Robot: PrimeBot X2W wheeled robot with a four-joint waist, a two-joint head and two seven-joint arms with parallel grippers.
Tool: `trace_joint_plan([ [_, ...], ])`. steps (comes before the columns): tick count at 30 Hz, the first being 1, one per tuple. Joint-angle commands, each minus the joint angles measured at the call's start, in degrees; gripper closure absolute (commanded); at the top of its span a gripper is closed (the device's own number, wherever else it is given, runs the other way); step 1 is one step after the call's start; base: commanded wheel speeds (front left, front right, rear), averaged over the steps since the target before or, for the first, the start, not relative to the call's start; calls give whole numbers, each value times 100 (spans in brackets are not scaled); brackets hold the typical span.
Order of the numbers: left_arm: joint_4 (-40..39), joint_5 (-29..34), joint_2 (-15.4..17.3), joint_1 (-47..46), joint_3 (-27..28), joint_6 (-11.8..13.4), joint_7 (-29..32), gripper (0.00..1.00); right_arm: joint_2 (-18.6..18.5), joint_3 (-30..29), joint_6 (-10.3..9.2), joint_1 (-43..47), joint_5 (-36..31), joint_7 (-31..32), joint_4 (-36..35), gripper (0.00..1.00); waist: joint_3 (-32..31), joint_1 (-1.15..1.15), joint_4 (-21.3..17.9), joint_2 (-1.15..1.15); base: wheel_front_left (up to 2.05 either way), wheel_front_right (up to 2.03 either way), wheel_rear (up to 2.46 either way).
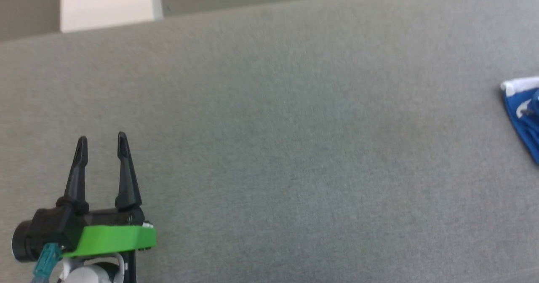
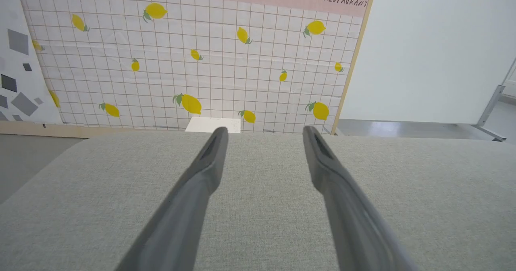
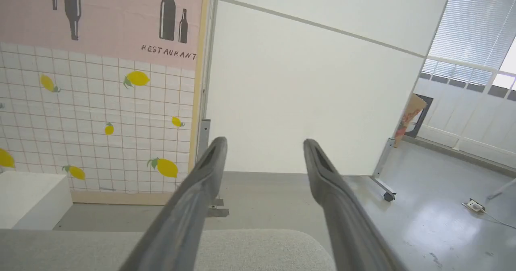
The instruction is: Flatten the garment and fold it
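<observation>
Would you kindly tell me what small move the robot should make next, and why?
Probably turn right toward the garment: it lies at the head view's right edge, partly cut off, far from the open left gripper; the right gripper is open too.

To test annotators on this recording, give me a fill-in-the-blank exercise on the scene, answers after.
The bright blue soft fabric garment with white trim lies at the head view's ____ edge.
The left gripper, over the grey fabric surface, is ____ and holds nothing.
The tiled wall panel in the left wrist view is printed with yellow ____.
Missing words: right; open; lemons.
</observation>
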Motion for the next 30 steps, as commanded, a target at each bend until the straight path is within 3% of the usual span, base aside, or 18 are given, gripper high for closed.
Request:
trace_joint_plan([
  [1, -2, -57, -35, 64, 22, 5, -39, 0, 175, 48, -10, 295, 65, -65, -345, 0, -657, 1, 308, 0, 0, 0, 0],
  [7, 63, -130, -118, 134, 71, 77, -39, 0, 1340, -463, -10, 1294, 429, -151, -1981, 0, -1024, 1, 611, 0, 0, 0, 0],
  [11, 197, -160, -149, 120, 61, 148, -40, 0, 2181, -666, -10, 1911, 317, -180, -2789, 0, -1216, 1, 822, 0, 0, 0, 0],
  [15, 379, -149, -173, 31, 19, 308, -40, 0, 2757, -731, -10, 2511, 29, -253, -3343, 0, -1382, 1, 1046, 0, 0, 0, 0],
  [30, 1255, -119, -198, -99, -446, 434, -4, 0, 2889, -585, -10, 4502, -183, -434, -3471, 0, -1705, 1, 1299, 0, 0, 0, 0],
])
